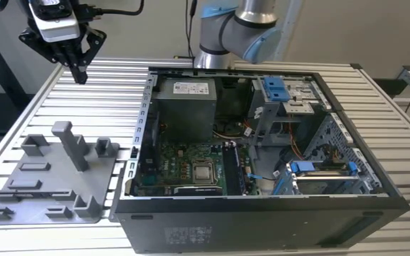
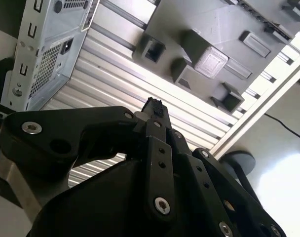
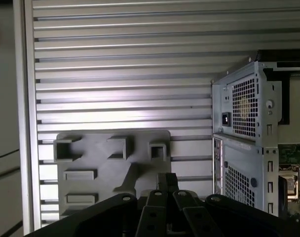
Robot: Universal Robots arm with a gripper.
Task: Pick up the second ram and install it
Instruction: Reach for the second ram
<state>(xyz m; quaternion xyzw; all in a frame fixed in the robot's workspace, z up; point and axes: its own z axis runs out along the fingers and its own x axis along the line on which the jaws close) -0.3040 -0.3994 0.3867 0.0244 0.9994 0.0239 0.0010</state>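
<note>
We record the gripper [image 1: 80, 76] pinched closed, holding nothing, high above the slatted table [image 1: 116, 88]; grey fixture plate [image 1: 45, 189] nearby, open computer case [image 1: 262, 208] beside it.

One computer case [image 1: 262, 226], one grey tray [image 1: 57, 198].

The gripper [image 1: 81, 77] is held aloft and pointed straight down. Its fingers [image 2: 157, 148] are seen pressed together.
</note>
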